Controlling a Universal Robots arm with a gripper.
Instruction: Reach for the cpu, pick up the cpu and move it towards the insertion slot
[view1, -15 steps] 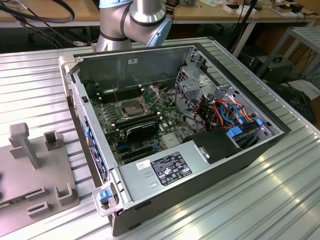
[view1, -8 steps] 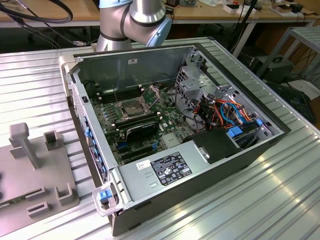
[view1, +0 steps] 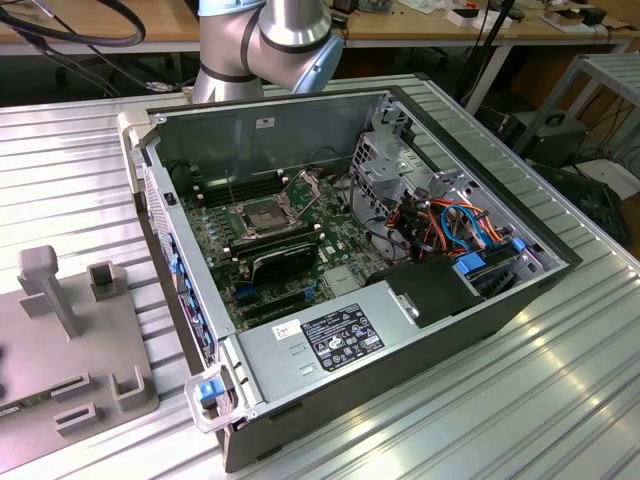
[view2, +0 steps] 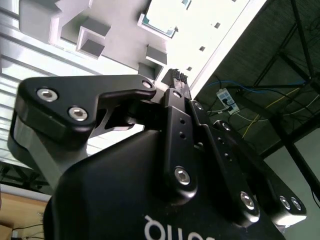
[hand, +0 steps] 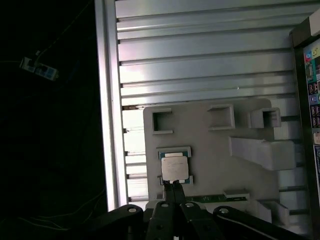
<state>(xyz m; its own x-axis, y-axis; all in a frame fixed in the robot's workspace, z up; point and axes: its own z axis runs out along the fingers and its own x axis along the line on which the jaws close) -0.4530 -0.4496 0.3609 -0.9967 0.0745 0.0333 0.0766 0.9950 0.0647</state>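
I can see a black-and-white label (view1: 340, 335) on the power supply (view1: 272, 352), but its print is too small for me to read. The insertion slot (view1: 262, 215) sits at eleven o'clock from it. The cpu (hand: 175, 167), a pale silver square, lies flat in a recess of the grey fixture plate (hand: 210, 145). My gripper (hand: 174, 187) is pinched narrow and empty, near the chip's edge.

The cpu (hand: 175, 168) is a thin, pale silver square. It lies flat in a square recess of a grey holder (hand: 210, 145) on the bench (hand: 200, 55). The slot (view1: 262, 214) sits on the board (view1: 340, 250) inside the open case (view1: 300, 110). It has a silvery frame and a dark centre, and its hinged plate (view1: 302, 186) is swung up.
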